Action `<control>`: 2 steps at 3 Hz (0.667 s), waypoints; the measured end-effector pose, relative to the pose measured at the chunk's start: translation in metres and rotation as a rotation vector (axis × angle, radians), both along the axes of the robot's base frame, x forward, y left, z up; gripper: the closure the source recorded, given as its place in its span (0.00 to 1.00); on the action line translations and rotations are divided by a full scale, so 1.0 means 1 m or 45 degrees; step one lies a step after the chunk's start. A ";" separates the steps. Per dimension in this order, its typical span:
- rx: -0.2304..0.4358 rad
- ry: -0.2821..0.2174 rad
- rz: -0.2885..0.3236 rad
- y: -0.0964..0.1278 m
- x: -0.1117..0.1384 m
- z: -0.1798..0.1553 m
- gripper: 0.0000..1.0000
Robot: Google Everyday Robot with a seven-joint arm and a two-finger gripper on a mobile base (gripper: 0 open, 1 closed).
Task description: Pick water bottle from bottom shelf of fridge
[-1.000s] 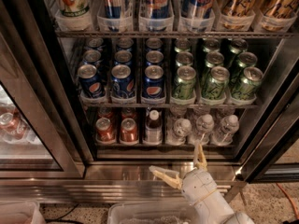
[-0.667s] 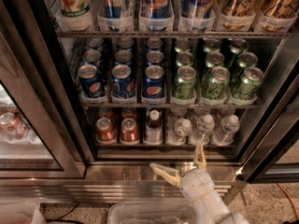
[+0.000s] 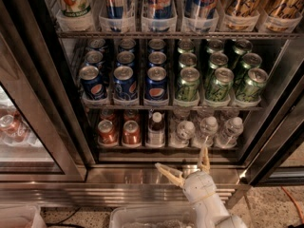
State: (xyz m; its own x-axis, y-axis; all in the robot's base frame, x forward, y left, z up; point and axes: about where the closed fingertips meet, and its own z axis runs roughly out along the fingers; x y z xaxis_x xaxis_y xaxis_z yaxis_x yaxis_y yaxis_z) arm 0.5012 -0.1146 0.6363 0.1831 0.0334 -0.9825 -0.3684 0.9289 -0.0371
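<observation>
The fridge (image 3: 47, 103) stands open in front of me. On its bottom shelf (image 3: 166, 148) stand three clear water bottles with white caps: left (image 3: 184, 133), middle (image 3: 208, 129) and right (image 3: 232, 128). To their left are a bottle of brown liquid (image 3: 156, 128) and two copper-red cans (image 3: 119, 132). My gripper (image 3: 183, 160) is open and empty, just below the shelf's front edge, over the shiny steel base strip (image 3: 118, 177). One finger points up at the middle bottle, the other stretches left.
The rack above holds blue cans (image 3: 125, 82) on the left and green cans (image 3: 216, 82) on the right. Tall cans fill the top rack. A shut glass door (image 3: 19, 132) with red cans behind it is at left. A clear plastic bin (image 3: 152, 217) sits below my arm.
</observation>
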 end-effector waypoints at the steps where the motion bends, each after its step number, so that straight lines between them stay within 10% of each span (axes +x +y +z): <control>1: 0.058 0.021 -0.089 -0.010 0.002 -0.020 0.00; 2: 0.058 0.021 -0.089 -0.010 0.002 -0.020 0.00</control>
State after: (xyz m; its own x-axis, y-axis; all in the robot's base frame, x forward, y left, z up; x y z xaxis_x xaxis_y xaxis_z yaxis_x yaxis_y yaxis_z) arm 0.5031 -0.1247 0.6167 0.1703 0.0659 -0.9832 -0.3025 0.9531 0.0115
